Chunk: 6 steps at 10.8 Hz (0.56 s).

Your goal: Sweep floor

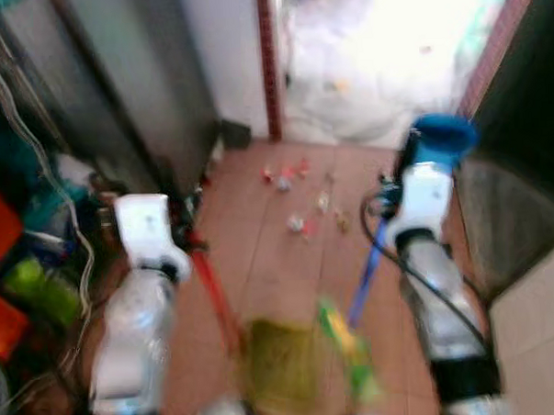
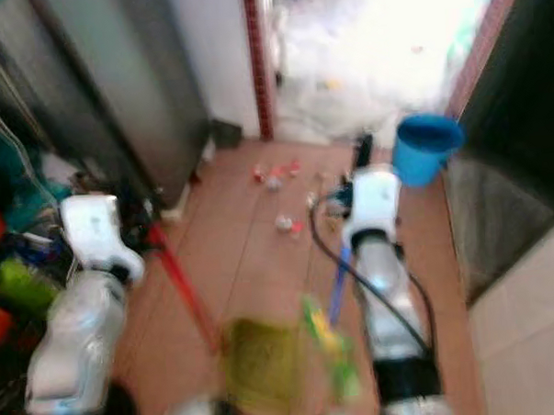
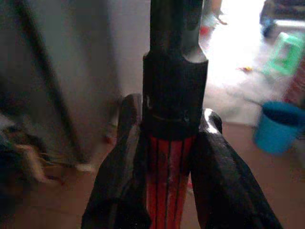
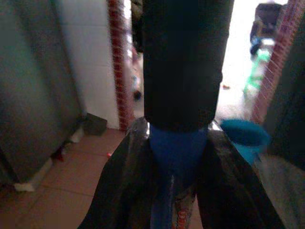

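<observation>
My left gripper (image 3: pixel 169 119) is shut on a red handle (image 1: pixel 212 288) with a black end (image 3: pixel 174 71). The handle runs down to a yellow-green dustpan (image 1: pixel 279 364) on the floor close in front of me. My right gripper (image 4: pixel 176 129) is shut on a blue broom handle (image 1: pixel 363 277) with a black end (image 4: pixel 183 62). Its green broom head (image 1: pixel 347 342) lies beside the dustpan. Small bits of litter (image 1: pixel 300 197), red, white and yellowish, lie scattered on the brown tiled floor (image 1: pixel 261 263) ahead, between the two arms. The eye views are blurred.
A blue bucket (image 2: pixel 426 146) stands at the right near a bright doorway (image 1: pixel 380 47). A tall grey cabinet (image 1: pixel 133 76) lines the left, with cables and coloured clutter (image 1: pixel 20 228) beside it. A dark panel (image 1: pixel 516 206) and a white tiled wall (image 1: pixel 540 343) close off the right.
</observation>
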### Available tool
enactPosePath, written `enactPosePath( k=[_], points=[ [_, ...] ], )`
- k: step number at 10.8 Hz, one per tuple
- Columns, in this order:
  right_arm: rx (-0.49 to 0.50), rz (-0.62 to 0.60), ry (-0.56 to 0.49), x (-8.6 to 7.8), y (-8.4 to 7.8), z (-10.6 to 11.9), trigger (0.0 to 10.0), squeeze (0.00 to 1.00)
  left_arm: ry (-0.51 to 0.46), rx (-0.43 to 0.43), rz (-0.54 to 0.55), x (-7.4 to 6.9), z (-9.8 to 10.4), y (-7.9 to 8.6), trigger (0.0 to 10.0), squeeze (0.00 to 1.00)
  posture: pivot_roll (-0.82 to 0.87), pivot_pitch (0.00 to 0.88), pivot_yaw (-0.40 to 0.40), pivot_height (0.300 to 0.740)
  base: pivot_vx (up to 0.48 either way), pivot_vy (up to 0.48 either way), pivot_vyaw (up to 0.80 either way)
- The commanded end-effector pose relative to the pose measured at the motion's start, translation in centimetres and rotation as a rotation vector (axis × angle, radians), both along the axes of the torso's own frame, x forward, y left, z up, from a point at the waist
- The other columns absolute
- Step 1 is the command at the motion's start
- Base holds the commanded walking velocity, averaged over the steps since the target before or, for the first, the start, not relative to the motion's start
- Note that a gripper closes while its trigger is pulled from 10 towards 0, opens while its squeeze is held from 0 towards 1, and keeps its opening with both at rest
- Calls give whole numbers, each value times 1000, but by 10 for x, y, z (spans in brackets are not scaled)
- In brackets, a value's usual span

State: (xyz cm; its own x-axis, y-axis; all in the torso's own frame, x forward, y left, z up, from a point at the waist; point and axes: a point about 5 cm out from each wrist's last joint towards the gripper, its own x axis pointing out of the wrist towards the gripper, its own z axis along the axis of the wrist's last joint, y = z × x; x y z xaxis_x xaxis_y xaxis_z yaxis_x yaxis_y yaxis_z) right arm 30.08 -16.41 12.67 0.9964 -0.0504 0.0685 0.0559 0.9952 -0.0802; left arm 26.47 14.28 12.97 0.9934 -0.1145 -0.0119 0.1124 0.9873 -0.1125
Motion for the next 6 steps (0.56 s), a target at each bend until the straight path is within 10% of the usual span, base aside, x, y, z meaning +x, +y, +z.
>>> enactPosePath(
  k=[1, 6],
  points=[
    [-2, 7, -24, 3, 3, 7, 10000, 0, -73, 17, 12, 3, 16, 7, 10000, 0, -38, 89, 87, 740, 394, 0, -800],
    [3, 4, -23, 2, 4, 7, 10000, 0, -43, 11, 25, 5, 14, 8, 10000, 0, -38, 91, 93, 740, 264, 361, -90]
  ],
)
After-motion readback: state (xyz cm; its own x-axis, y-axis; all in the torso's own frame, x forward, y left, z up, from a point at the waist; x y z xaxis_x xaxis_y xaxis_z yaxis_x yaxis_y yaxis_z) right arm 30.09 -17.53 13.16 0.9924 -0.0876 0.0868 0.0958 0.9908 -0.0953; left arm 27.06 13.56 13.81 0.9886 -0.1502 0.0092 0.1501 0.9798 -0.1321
